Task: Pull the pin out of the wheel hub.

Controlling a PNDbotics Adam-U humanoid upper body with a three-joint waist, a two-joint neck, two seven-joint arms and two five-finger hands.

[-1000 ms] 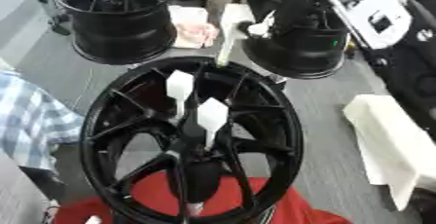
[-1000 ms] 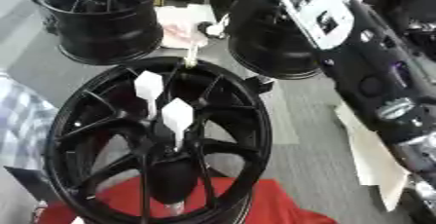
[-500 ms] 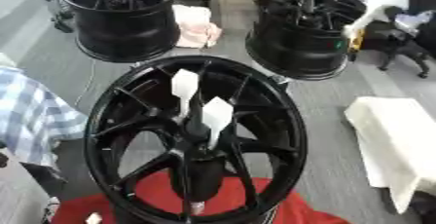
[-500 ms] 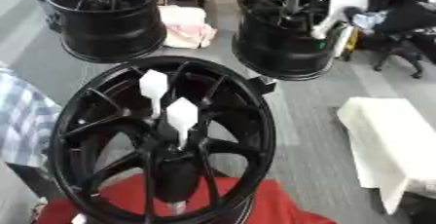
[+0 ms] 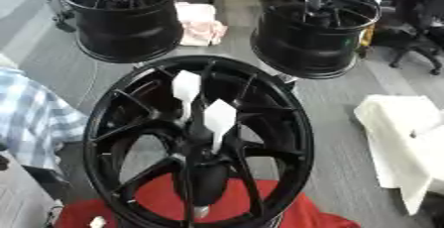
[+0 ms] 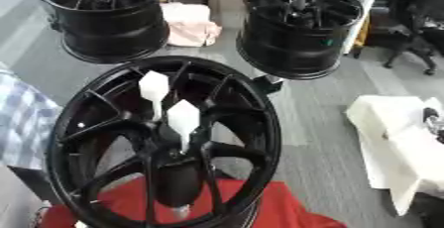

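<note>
**Two pins still in the hub, right hand just in sight**

Left eye view: A big black hub [image 5: 111, 108] stands tilted towards the camera in the near middle, its lower rim on a red cloth [image 5: 152, 199]. Two white pins rise from its middle, each with a thick block-shaped head on a thin stem. The far pin [image 5: 187, 86] stands a little up and left of the near pin [image 5: 218, 118], and the two heads are close but apart. The near pin's stem runs down into the dark centre where the spokes meet. I cannot tell where the far pin's stem ends. On the grey floor [image 5: 338, 103] behind stand two more black wheels, the left wheel [image 5: 126, 21] and the right wheel [image 5: 316, 26], well apart, with a pale pink cloth [image 5: 201, 21] between them. A white cloth hangs to the right. A plaid cloth [image 5: 30, 118] shows at the left edge, clear of the hub.

Right eye view: The scene is the same, with the hub further left. A small pale stub [image 6: 180, 212] shows low on the hub below its centre. Part of the right hand shows in front of the white cloth at the right edge.

The left hand shows in neither view and the right hand only in part, so I cannot tell the state of their fingers.
</note>
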